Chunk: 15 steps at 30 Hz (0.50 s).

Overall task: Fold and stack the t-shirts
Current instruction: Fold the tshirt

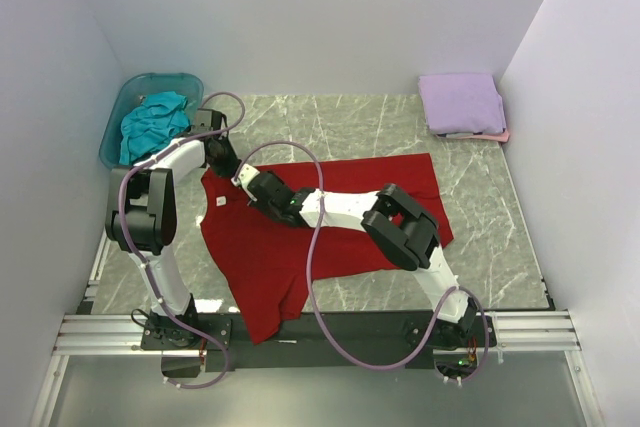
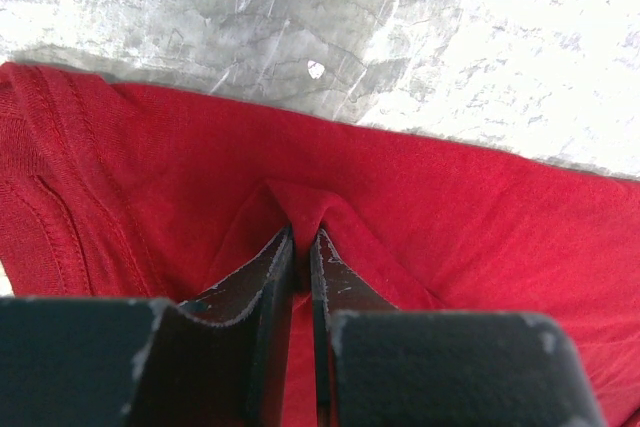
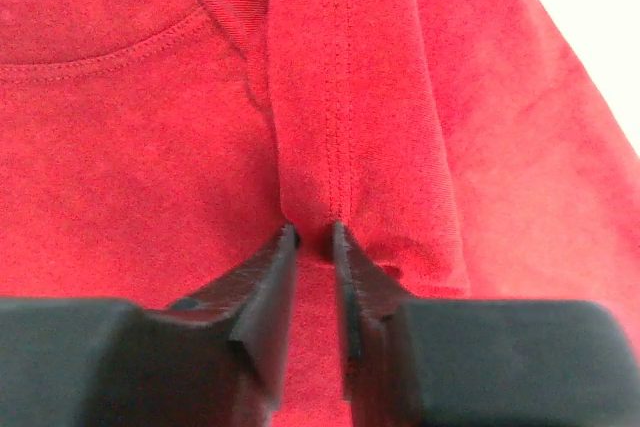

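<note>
Plainly, the left claw (image 2: 302, 247) clamps a fold of the deep red t-shirt (image 1: 255, 267); the right claw (image 3: 315, 237) pinches its seam beside the collar (image 3: 100, 37), cloth spread beneath both on the table (image 1: 490, 227).

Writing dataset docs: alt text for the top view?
A red shirt lies spread on a marble table; left hand and right hand pinch its far-left edge by the collar. A teal shirt sits in a tub far left; folded lavender shirt on a pink one far right.
</note>
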Tool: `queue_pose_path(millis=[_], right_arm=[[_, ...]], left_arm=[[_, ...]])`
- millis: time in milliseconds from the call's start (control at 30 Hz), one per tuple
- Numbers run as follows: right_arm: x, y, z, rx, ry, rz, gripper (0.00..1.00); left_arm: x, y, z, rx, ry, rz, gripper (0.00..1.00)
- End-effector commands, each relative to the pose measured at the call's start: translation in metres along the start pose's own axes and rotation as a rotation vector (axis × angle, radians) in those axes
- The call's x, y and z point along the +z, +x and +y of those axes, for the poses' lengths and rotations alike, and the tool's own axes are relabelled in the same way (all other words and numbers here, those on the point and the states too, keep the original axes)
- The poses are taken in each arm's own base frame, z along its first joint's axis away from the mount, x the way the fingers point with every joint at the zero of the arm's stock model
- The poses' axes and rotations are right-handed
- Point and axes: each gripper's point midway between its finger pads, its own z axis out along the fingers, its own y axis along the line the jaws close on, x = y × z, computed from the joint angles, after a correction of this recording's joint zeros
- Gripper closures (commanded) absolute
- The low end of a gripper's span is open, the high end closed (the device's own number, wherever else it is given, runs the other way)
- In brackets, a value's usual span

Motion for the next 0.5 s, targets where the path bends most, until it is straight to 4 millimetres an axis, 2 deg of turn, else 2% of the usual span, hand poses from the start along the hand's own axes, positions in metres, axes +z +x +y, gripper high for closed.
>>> queue_pose_path(millis=[0,167,300,400,467], right_arm=[[-0.003,-0.012,-0.007,-0.011,0.039,-0.028,0.76],[-0.014,-0.021,-0.002,-0.004,-0.01,-0.045,0.99],[-0.039,-0.033,0.0,-0.003,-0.079,-0.067,1.0],[-0.056,-0.032,0.004,-0.007,-0.128,-0.063,1.0],[-0.063,-0.031,0.005,-0.006,-0.152,-0.059,1.0]], left_arm=[[-0.009,-0.014,-0.009,0.015,0.027,-0.036,0.83],[-0.014,-0.016,-0.009,0.022,0.024,-0.043,0.83],[-0.034,-0.02,-0.012,0.016,0.02,-0.064,0.84],[-0.05,-0.014,-0.012,0.003,0.023,-0.053,0.82],[-0.056,-0.002,-0.009,-0.006,0.028,-0.03,0.78]])
